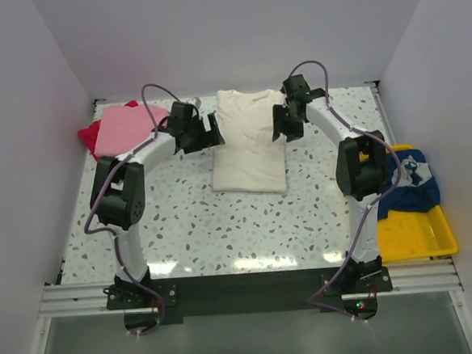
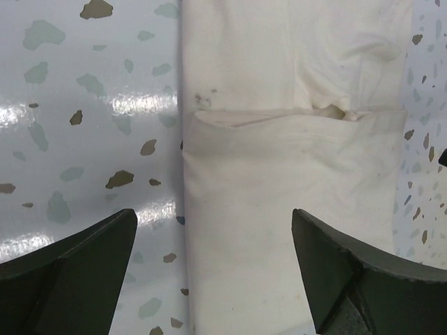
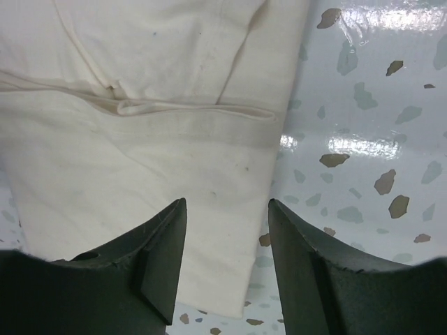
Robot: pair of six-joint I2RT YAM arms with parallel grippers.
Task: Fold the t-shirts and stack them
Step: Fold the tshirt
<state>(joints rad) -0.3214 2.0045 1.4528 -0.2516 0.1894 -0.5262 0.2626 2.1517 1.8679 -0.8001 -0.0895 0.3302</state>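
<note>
Cloth is the thing to read first. The cream t-shirt [image 1: 248, 148] lies flat in the middle of the bench [image 1: 190, 221], narrowed to a long panel with its sleeves turned in. What looks like the neckline points toward 12 o'clock.

The left pincer [image 1: 213, 131] is at the panel's 9 o'clock edge and the right pincer [image 1: 278, 125] at its 3 o'clock edge, both level with the upper half. Both are empty. In its wrist view the left pincer [image 2: 213, 216] gapes wide, one finger over bare bench and the other over cloth. The right pincer [image 3: 228, 204] is parted less and sits about astride its own edge. Whether either one touches the fabric, I cannot tell.

The step in hand looks like the crosswise fold.
- Each pincer should bite at the near folded end of the panel, so that every layer is caught and not just the top ply.
- The two grips should sit at matching height, or the fold line will skew.
- Lift only enough to free the cloth, carry both sides together toward 12 o'clock, and lay the near end over the neckline half before letting go.

The risk is a loose sleeve slipping out at the side.

The pink t-shirt [image 1: 125, 124] and red t-shirt [image 1: 90, 137] wait at 10 o'clock. The navy t-shirt [image 1: 415, 185] lies in the yellow tray [image 1: 414, 233] at 4 o'clock.
</note>
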